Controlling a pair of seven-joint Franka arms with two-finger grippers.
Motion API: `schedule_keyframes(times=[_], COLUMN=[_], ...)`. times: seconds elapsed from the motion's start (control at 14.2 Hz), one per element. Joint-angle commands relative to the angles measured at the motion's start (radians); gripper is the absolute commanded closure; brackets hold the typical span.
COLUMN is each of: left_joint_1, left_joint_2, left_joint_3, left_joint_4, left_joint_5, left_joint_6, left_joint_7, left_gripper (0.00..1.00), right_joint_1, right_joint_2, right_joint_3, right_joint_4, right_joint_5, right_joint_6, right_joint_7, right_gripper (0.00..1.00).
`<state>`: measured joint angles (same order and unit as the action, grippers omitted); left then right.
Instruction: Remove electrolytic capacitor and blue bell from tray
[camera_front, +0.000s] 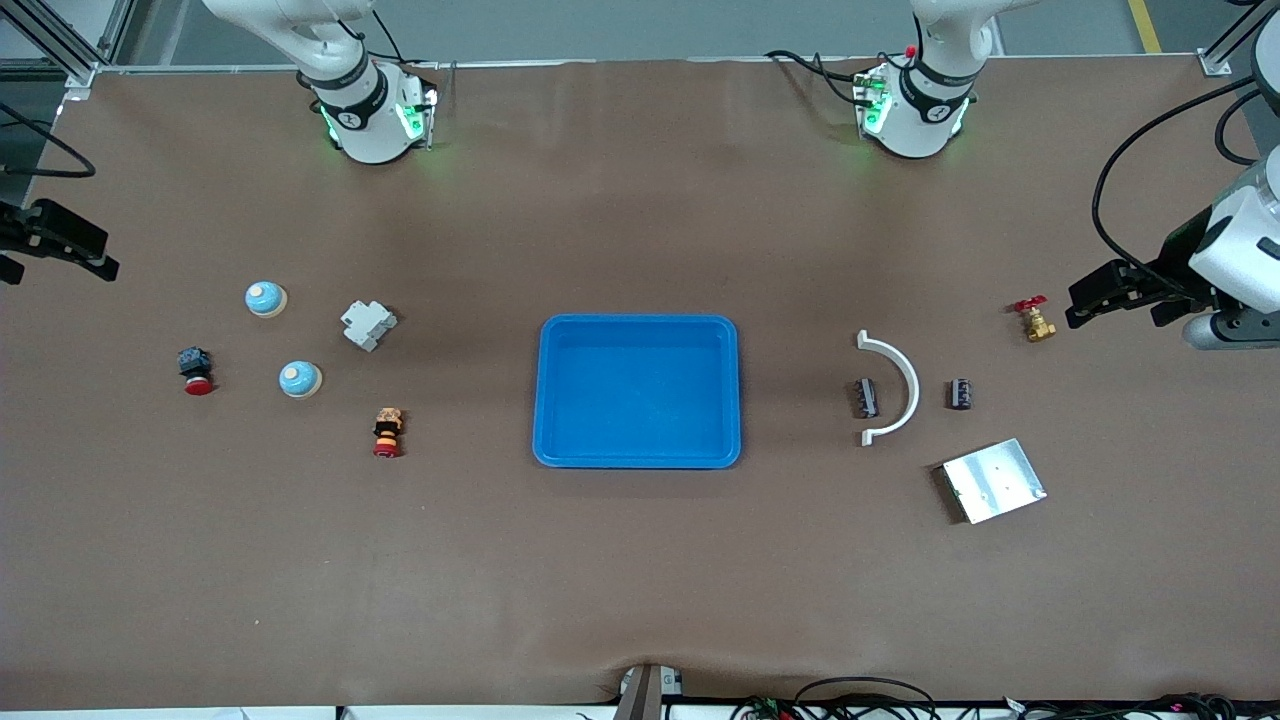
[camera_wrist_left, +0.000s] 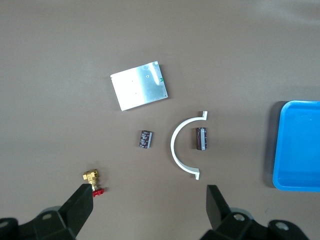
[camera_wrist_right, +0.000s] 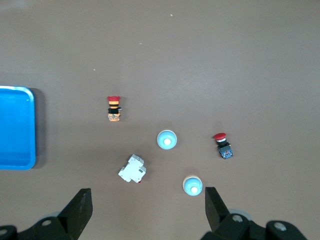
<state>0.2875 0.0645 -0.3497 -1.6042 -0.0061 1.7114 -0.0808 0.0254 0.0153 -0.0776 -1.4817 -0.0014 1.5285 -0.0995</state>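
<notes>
Two black capacitors lie toward the left arm's end of the table: one (camera_front: 866, 397) (camera_wrist_left: 201, 138) inside the curve of a white arc piece, the other (camera_front: 960, 393) (camera_wrist_left: 145, 139) just outside it. Two pale blue dome bells (camera_front: 265, 298) (camera_front: 300, 379) sit toward the right arm's end, seen in the right wrist view as bell (camera_wrist_right: 166, 140) and bell (camera_wrist_right: 192, 185). My left gripper (camera_wrist_left: 150, 197) (camera_front: 1082, 303) hangs open and empty over the table by the brass valve. My right gripper (camera_wrist_right: 147, 200) hangs open and empty over the table's edge at the right arm's end.
A blue tray (camera_front: 640, 322) sits mid-table with nothing in it. Around the capacitors are a white arc piece (camera_front: 900, 370), a metal plate (camera_front: 995, 480) and a brass valve (camera_front: 1035, 320). Near the bells are a white breaker (camera_front: 368, 325), a red push button (camera_front: 197, 370) and a stacked button (camera_front: 388, 432).
</notes>
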Motion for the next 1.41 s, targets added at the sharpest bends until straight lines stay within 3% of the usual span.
schedule_keyframes(times=[0.0,0.63,0.99,1.34], left_joint_1=[-0.014,-0.14,-0.293,-0.286], left_joint_2=[0.001,-0.002,-0.002,0.001], left_joint_3=[0.005,0.12,0.281,0.281], left_joint_4=[0.021,0.023,0.021,0.021], left_joint_5=[0.0,-0.002,-0.002,-0.002], left_joint_6=[-0.018,-0.019,-0.021,-0.021], left_joint_7=[0.001,0.003,0.007,0.012], left_gripper=[0.0,0.0,0.0,0.0], right_joint_1=[-0.044,-0.028,-0.021,-0.031], right_joint_2=[-0.06,-0.063,-0.064,-0.066], right_joint_3=[0.067,0.084,0.084,0.079], right_joint_4=[-0.054,-0.075,-0.075,-0.078], right_joint_5=[-0.005,0.001,0.014,0.015], right_joint_6=[0.002,-0.007,-0.016,-0.014], right_joint_7=[0.014,0.021,0.092,0.098], right_gripper=[0.0,0.0,0.0,0.0])
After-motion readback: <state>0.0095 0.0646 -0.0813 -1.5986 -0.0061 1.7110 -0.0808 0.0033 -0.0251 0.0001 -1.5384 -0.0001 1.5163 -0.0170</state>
